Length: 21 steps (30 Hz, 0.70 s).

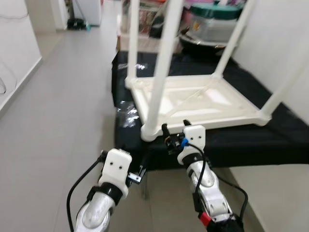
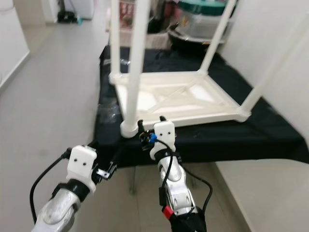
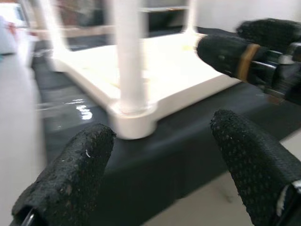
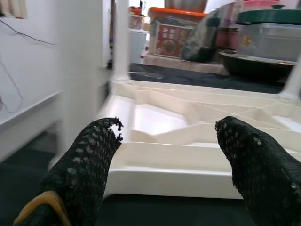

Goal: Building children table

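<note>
Four white plastic legs already stand up from the upturned white plastic children's table [image 1: 193,104] on the black-draped platform [image 1: 270,140], near whose front edge (by the nearest leg [image 1: 161,72]) both the left gripper [image 3: 160,174] and right gripper [image 4: 164,155] hover spread; it looks light, stiff and slick, best gripped low on a leg.

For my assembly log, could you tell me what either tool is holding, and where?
Nothing is held: the left tool and right tool are open, short of the upturned table.

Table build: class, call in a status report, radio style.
Both grippers open: right gripper at table edge, left gripper lower, off it. Table upside down on black cloth, legs up. Nothing blocking.
</note>
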Available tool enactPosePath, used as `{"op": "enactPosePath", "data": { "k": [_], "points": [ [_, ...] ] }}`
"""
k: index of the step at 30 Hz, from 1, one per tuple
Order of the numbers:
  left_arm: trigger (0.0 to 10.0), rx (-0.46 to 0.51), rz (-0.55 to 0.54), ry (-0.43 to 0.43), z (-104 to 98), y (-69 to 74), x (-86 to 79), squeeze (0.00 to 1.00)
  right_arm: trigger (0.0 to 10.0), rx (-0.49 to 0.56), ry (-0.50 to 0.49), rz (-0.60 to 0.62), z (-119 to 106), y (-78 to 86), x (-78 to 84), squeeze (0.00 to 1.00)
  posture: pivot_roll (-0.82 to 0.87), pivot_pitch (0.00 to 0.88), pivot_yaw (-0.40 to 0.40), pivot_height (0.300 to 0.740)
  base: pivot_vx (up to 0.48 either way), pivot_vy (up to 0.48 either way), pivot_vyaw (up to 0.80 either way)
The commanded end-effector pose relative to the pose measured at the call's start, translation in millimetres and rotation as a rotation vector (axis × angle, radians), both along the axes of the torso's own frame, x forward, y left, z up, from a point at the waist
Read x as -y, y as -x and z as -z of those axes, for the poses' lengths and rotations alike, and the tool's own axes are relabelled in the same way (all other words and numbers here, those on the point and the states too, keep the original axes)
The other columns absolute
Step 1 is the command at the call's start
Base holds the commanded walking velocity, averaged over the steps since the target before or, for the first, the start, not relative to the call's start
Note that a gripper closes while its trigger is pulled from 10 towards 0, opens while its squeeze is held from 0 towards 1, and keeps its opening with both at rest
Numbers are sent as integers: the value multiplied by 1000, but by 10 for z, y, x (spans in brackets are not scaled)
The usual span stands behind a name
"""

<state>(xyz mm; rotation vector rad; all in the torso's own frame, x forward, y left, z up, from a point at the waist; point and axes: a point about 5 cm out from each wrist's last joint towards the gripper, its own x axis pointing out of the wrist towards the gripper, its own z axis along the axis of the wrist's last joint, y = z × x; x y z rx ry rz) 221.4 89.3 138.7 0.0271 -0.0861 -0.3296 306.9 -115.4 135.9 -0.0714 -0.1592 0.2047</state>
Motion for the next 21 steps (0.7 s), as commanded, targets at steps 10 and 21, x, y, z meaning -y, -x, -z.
{"op": "enactPosePath", "data": {
  "k": [10, 21],
  "points": [
    [10000, -31, -42, 16, 49, -11, -84, 0, 10000, -14, -62, -259, -156, -55, -241, 0, 67, 45, -101, 740, 0, 0, 0],
    [10000, -37, -39, 16, 70, -1, -86, 0, 10000, 12, -97, -392, -349, -34, -243, 0, 62, 36, -101, 740, 0, 0, 0]
  ]
}}
